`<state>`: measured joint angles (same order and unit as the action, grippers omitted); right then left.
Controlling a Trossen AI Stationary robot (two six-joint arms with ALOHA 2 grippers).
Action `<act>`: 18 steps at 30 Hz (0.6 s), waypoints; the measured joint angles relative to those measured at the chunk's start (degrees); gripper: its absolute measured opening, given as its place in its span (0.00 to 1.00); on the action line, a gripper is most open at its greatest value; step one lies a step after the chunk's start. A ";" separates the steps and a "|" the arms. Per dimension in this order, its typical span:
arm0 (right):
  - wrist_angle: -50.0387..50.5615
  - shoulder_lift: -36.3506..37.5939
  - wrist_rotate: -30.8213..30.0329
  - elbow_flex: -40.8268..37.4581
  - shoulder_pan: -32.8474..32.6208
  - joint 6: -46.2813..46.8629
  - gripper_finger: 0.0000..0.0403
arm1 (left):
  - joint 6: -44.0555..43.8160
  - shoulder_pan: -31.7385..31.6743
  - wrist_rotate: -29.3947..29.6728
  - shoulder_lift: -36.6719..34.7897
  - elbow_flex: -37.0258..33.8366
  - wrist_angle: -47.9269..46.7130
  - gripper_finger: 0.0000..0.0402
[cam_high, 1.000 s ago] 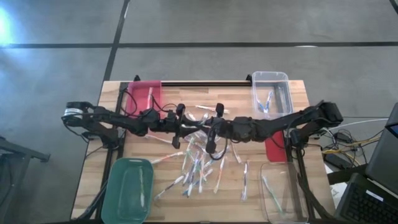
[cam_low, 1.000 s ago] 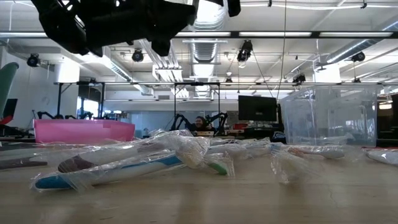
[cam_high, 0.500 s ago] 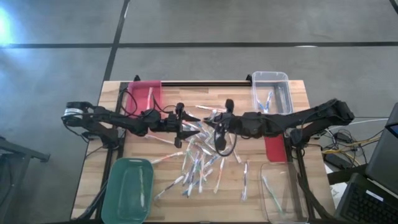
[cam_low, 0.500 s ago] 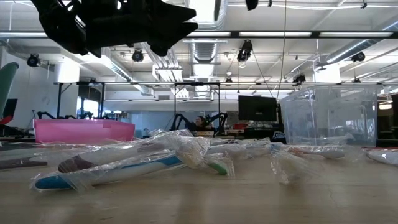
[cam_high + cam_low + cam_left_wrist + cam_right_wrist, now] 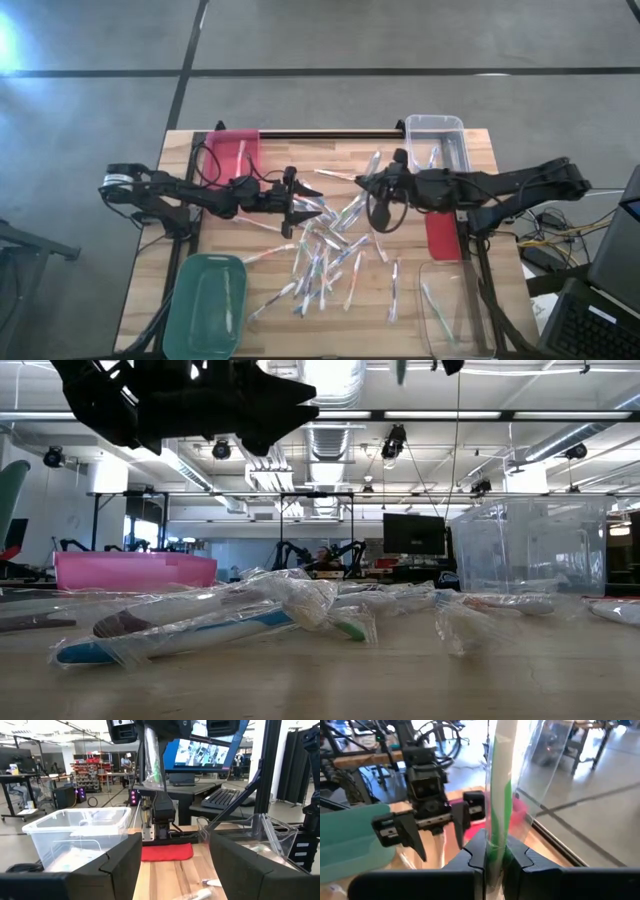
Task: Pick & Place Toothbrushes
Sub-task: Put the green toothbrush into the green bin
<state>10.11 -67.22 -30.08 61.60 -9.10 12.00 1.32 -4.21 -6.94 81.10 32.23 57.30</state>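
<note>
1. The right gripper (image 5: 366, 181), pinched on a green toothbrush (image 5: 499, 795) in its clear wrapper, has pulled back from the middle of the pile toward the clear bin (image 5: 436, 146); its arm now reaches straighter across the table.
2. The left gripper (image 5: 312, 206) has spread its fingers wide over the pile's left edge; a second ago they were partly closed.

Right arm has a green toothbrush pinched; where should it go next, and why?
Probably carry it toward the clear tray at the front right. The right end effector is shut on a wrapped green toothbrush, raised above the pile, and the colour likely decides the bin.
</note>
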 joint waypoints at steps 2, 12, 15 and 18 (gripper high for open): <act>2.75 1.00 -0.55 0.00 0.00 1.42 0.05 | -0.02 0.02 0.00 0.00 0.00 -0.44 0.59; 7.08 1.84 -4.00 0.00 0.00 7.80 0.05 | -0.02 0.02 -0.02 0.00 0.00 -0.92 0.59; 8.37 1.84 -4.02 0.00 0.00 9.56 0.05 | -0.02 0.02 -0.02 0.00 0.00 -0.90 0.59; 9.24 1.88 -4.01 0.14 0.00 10.51 0.05 | -0.02 0.02 -0.02 0.00 0.00 -0.92 0.59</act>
<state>19.35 -65.34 -34.09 61.74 -9.10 22.51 1.30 -4.19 -6.96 81.10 32.23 56.38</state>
